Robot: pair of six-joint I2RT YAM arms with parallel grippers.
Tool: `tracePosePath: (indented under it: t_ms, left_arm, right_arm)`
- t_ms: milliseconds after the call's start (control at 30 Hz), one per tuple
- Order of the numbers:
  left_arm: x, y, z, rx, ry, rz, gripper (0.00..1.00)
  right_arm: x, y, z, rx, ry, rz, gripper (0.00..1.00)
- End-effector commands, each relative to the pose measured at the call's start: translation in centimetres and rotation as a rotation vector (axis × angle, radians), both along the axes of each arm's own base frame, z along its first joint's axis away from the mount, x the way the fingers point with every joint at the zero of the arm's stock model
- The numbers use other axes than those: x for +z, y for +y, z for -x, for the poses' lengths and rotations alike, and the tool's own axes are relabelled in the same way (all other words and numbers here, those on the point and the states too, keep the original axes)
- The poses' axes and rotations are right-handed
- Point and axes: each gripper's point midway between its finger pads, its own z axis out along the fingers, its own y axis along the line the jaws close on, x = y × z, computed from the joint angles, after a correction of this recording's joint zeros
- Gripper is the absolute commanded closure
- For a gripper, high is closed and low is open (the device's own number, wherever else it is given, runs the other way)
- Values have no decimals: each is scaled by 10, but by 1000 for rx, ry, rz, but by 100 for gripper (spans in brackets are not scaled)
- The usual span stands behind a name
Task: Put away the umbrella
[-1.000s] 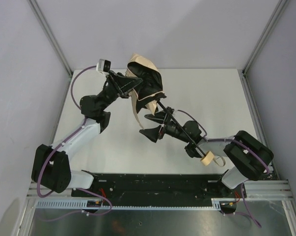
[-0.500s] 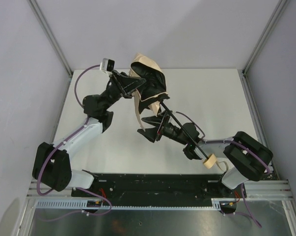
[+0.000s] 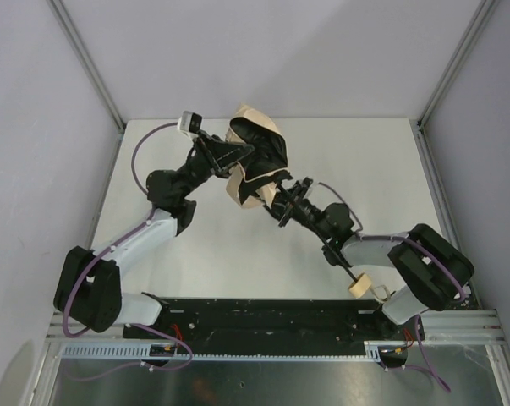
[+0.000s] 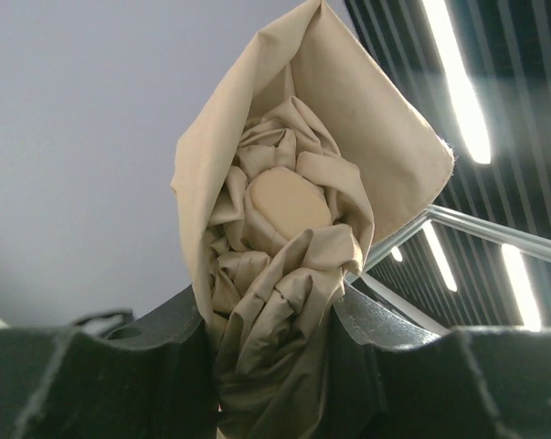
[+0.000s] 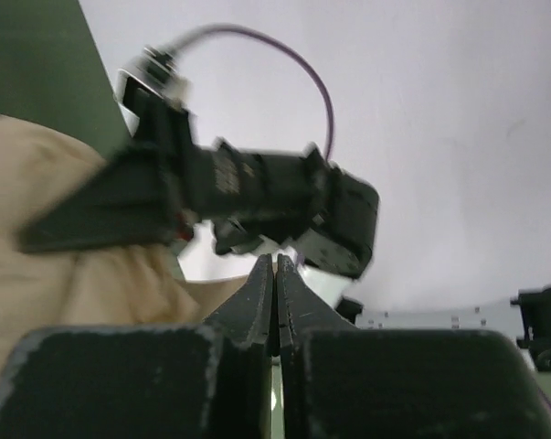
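Where the right arm folds back toward its base, entries run from there outward.

1. Knob handle (image 3: 359,284) of the umbrella (image 3: 256,156): pale tan, well behind the right jaws, beside that arm's lower link.
2. Right gripper (image 3: 280,205): jaws pressed together, tips meeting in a thin seam in the wrist view, with nothing visible between them. Tan cloth lies just left of the tips. The left arm (image 5: 257,192) crosses ahead of them.
3. Canopy (image 4: 293,201): tan-beige outside, dark inside, bunched and raised above the table (image 3: 364,169). It sits just beyond the right jaws and directly in the left ones.
4. Left gripper (image 3: 234,157): jaws part-spread, pinching a crumpled fold of the canopy. The cloth fills the gap between the two fingers (image 4: 179,357) and rises past them into a pointed hood.
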Motion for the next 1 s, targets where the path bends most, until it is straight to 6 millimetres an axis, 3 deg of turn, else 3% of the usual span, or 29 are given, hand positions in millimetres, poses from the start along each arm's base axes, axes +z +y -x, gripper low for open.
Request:
tracePosePath:
  t_ms: [0,133,267,367,600,767,967]
  left_arm:
    - [-4,5,24,-13,-12,-14,100]
    - [-48,1,22,2,76,-112,100]
    - [-96,-2,17,36,172,-219,100]
    - [-131,-2,10,81,250,-308,100]
    - [-198,7,-5,193,432,-503,100]
    - [-231,15,-9,254,513,-572,100]
    - [-271,32,-15,341,684,-759,100]
  right_arm:
    - [52,-45,-21,-109,-246,-85,100]
    - [57,-68,-40,-199,-468,31,100]
    - [53,-81,-57,-266,-577,111,100]
    - [62,-84,-59,-289,-653,120,100]
    - [83,-82,-42,-323,-789,133,100]
    - [86,-78,-27,-315,-802,92,100]
    - [80,-55,-4,-216,-820,57,100]
